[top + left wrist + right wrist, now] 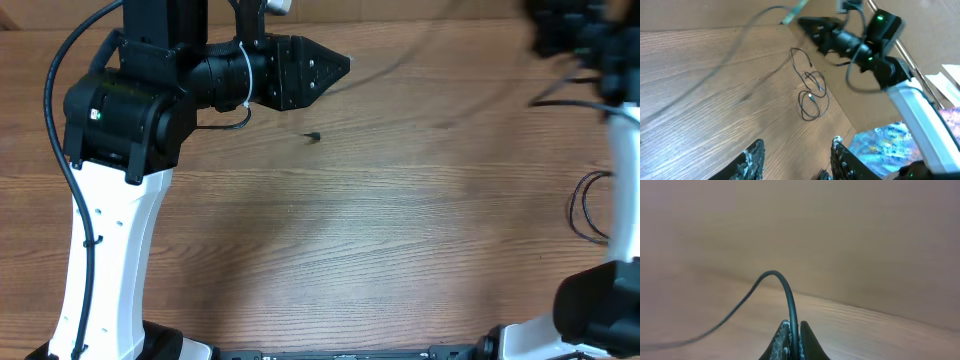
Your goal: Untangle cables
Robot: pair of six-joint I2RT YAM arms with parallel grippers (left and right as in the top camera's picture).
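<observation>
Left gripper (797, 145): jaws stand partly apart with nothing between them, poised over the table (700, 75). Right gripper (794, 326): jaws closed tight on a single black cable (772, 273), which arcs up from the fingertips and trails off to one side, blurred. The other cables (812, 97) lie in a loose tangled coil on the wood near the table's right edge, apart from both grippers.

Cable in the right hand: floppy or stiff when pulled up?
Likely floppy: the cable arcs out of the shut right hand and sags away. Probably light: far thinner than a finger. The coiled cables lie in loose loops; may snag.
</observation>
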